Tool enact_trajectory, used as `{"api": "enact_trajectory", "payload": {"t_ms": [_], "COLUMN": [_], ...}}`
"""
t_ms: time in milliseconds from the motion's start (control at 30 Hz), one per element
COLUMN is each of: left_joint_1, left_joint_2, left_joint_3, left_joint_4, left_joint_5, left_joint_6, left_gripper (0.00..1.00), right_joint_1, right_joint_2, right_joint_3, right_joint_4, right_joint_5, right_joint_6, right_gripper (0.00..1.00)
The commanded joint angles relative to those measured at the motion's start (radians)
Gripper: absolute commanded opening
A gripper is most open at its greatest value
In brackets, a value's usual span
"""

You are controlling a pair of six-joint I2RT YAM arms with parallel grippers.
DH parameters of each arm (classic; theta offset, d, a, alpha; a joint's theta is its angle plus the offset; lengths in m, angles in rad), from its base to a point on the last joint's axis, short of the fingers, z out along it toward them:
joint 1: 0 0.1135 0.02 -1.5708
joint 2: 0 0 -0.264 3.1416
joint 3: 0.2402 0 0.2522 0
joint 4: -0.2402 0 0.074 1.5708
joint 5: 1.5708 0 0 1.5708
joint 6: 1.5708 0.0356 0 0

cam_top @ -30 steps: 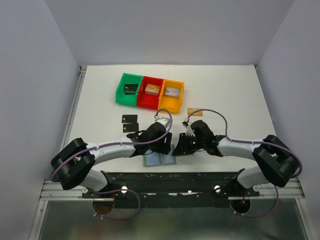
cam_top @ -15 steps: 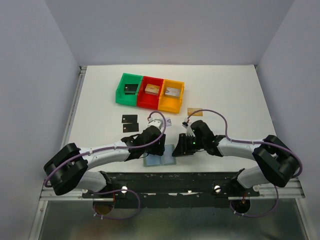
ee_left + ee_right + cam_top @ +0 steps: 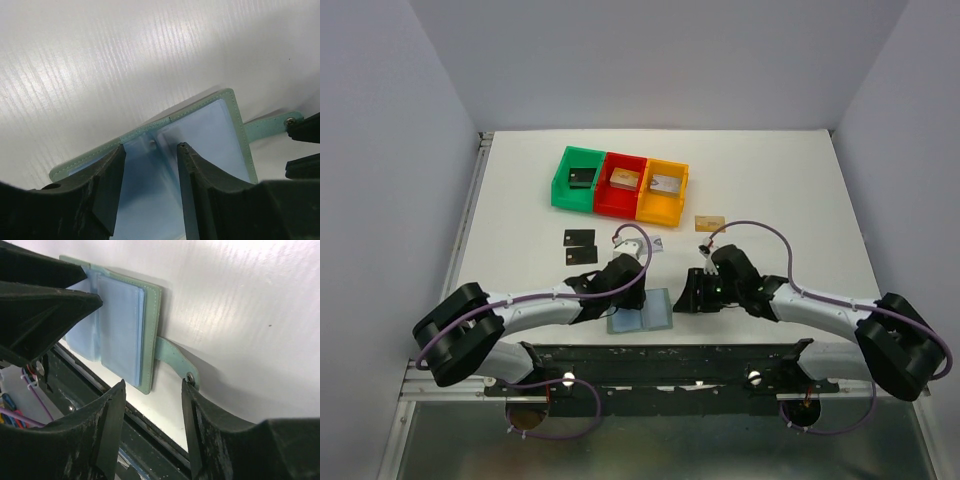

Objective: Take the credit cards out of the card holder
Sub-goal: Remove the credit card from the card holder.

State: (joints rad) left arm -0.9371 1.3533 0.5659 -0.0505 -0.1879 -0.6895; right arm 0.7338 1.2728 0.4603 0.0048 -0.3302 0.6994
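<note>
The card holder [image 3: 645, 312] lies open and flat near the table's front edge, pale blue pockets [image 3: 210, 135] up. My left gripper [image 3: 620, 300] hangs right over it. Its jaws are open and straddle the middle fold [image 3: 150, 147] without pinching it. My right gripper [image 3: 688, 296] is open just right of the holder, with nothing between its fingers [image 3: 152, 382]. One fingertip is next to the tab's snap [image 3: 190, 376]. Two black credit cards [image 3: 580, 247], a gold-tan one [image 3: 709, 223] and a silvery-white one [image 3: 651, 243] lie loose on the table behind the arms.
A green bin [image 3: 578, 178], a red bin [image 3: 622, 180] and an orange bin [image 3: 664, 186] stand in a row at the back, each holding flat cards. The table's front edge and black rail [image 3: 150, 425] run just below the holder.
My right gripper has pulled back to the right, off the holder, and opened wider. The left jaws have narrowed over the holder's fold. The holder now lies more exposed.
</note>
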Motion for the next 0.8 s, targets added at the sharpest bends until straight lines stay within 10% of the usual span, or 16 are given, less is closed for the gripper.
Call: {"api": "enact_trajectory", "payload": {"t_ms": [0, 767], "left_joint_1": [0.0, 0.0], "left_joint_2": [0.03, 0.014], "left_joint_3": [-0.054, -0.092], "left_joint_4": [-0.017, 0.041], "left_joint_5": [0.007, 0.031], "left_joint_6": [-0.031, -0.036], "left_gripper": [0.55, 0.54], "right_joint_1": [0.007, 0.006], "right_joint_2": [-0.062, 0.121], "right_joint_3": [-0.006, -0.006], "right_joint_4": [-0.107, 0.069], "right_joint_5": [0.118, 0.079], "right_joint_6": [0.003, 0.072], "right_gripper": [0.57, 0.52]}}
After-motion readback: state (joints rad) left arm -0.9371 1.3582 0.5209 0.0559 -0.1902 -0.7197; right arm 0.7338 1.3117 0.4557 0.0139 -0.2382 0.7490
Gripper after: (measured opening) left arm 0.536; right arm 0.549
